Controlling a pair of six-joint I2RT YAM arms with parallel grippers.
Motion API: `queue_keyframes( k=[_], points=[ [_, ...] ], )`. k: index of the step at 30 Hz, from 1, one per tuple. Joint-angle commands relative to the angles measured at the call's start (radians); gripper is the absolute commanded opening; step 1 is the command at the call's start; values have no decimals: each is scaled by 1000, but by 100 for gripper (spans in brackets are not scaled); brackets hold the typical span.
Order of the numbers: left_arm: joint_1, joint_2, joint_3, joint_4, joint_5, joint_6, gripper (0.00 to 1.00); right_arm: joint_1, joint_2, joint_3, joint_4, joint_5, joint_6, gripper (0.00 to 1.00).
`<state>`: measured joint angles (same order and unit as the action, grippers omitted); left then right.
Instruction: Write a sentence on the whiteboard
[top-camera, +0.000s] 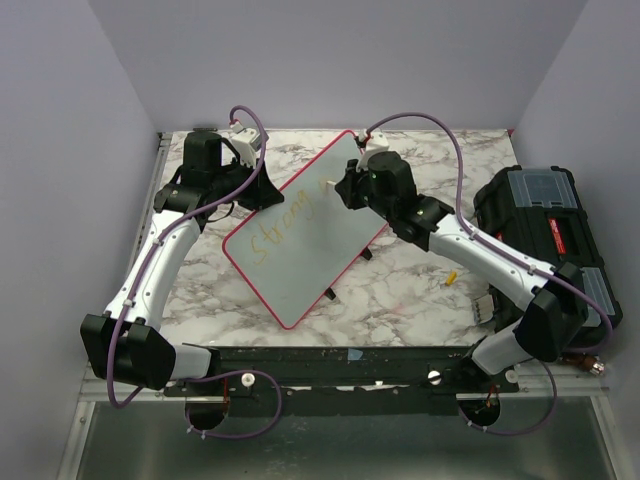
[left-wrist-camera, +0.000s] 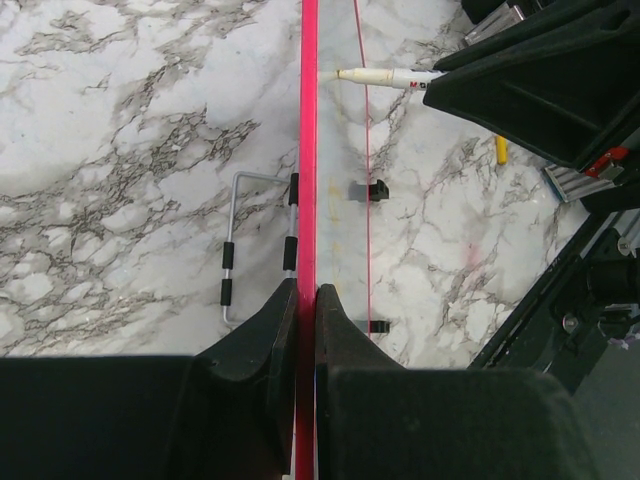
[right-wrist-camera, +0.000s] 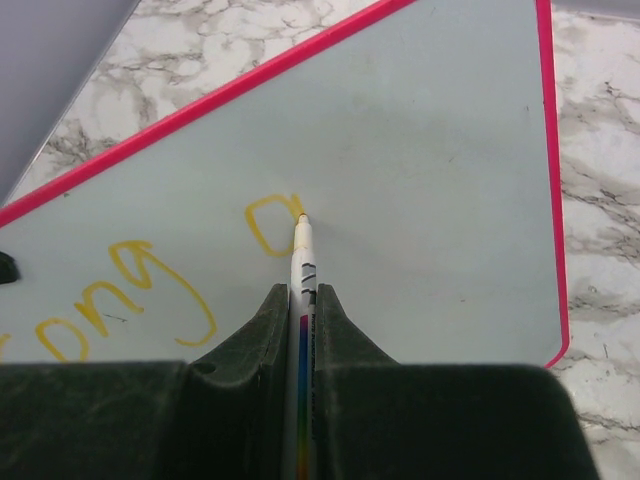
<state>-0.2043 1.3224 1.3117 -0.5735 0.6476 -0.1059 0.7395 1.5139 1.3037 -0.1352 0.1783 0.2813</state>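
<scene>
The top camera looked steeply down from high behind the near edge, taking in the whole worktop (top-camera: 400, 290). The left wrist camera sighted closely along the red edge of the whiteboard (left-wrist-camera: 308, 150); the right wrist camera faced its surface, close. All three shared the whiteboard.

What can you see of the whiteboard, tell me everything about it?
The whiteboard is a rounded-corner rectangle with a glossy pale grey-white face, a thin red-pink rim and small black feet on one long edge. It sits diagonally on the marble table, apparently tilted up from its footed edge. The left hand clamps the opposite edge; the marker in the right hand touches its face beside yellow writing, "Strong" and a further loop.
</scene>
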Motion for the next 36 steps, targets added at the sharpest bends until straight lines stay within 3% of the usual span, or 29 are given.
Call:
queue_keyframes(
  k=[1, 20, 36],
  points=[
    [-15, -9, -12, -2, 21, 48, 0, 1, -6, -50, -1, -15, 15, 1],
    [-17, -10, -12, 2, 24, 47, 0, 1, -48, 11, -38, 136, -70, 1],
    [-18, -18, -14, 1, 25, 46, 0, -4, -50, 49, 8, 58, -34, 1]
  ],
)
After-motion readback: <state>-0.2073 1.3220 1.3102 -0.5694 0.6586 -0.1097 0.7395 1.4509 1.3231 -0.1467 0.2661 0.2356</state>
